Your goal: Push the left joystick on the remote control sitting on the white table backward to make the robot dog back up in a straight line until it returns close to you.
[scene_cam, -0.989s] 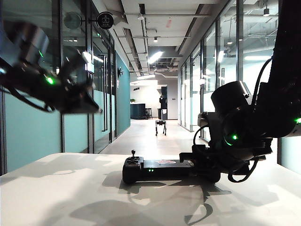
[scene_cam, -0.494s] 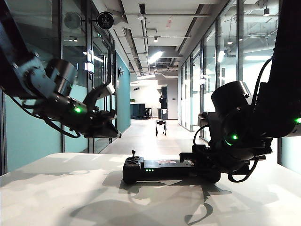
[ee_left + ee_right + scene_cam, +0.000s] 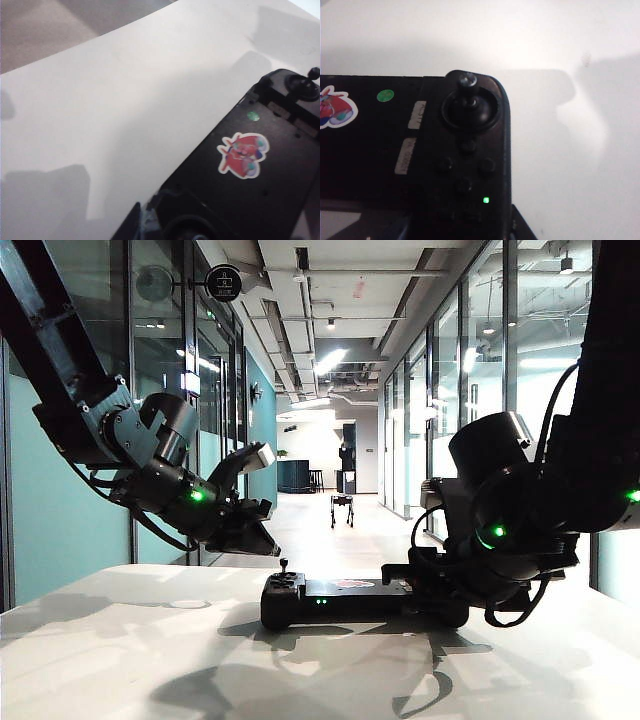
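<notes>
Left claw (image 3: 262, 495) shut above knobbed left joystick (image 3: 283, 565); right claw (image 3: 425, 585) clamped on glossy black remote control (image 3: 340, 598)

An office corridor: glass partition walls (image 3: 470, 370), exposed ceiling ducts (image 3: 345, 370), strip lights (image 3: 330, 360), polished floor (image 3: 320, 525).

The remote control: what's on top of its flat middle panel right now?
On the remote control, a red cartoon sticker and a small green dot lie flat. The left gripper hovers beside the left joystick; the right gripper covers the right lobe from outside.
</notes>
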Controlling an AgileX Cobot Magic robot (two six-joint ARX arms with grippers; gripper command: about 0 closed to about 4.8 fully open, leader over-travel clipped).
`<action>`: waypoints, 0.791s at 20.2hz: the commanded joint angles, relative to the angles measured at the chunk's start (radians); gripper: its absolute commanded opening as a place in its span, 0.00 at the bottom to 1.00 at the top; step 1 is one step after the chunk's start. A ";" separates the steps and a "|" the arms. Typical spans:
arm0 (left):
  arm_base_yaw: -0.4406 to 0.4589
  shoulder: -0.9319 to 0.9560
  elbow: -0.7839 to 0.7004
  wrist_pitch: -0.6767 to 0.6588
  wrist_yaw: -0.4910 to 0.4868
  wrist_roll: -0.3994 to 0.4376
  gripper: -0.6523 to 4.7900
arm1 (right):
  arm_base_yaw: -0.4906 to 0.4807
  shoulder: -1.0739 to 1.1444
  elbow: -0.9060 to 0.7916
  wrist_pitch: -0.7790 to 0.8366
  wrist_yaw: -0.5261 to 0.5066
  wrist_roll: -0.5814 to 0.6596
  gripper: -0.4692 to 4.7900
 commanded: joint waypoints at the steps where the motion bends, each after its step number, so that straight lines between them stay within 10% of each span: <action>1: 0.000 0.016 0.018 0.002 0.006 0.020 0.11 | -0.001 -0.004 0.004 0.017 0.008 0.005 0.47; 16: -0.013 0.071 0.111 -0.137 0.100 0.161 0.11 | -0.001 -0.004 0.004 0.017 0.008 0.005 0.47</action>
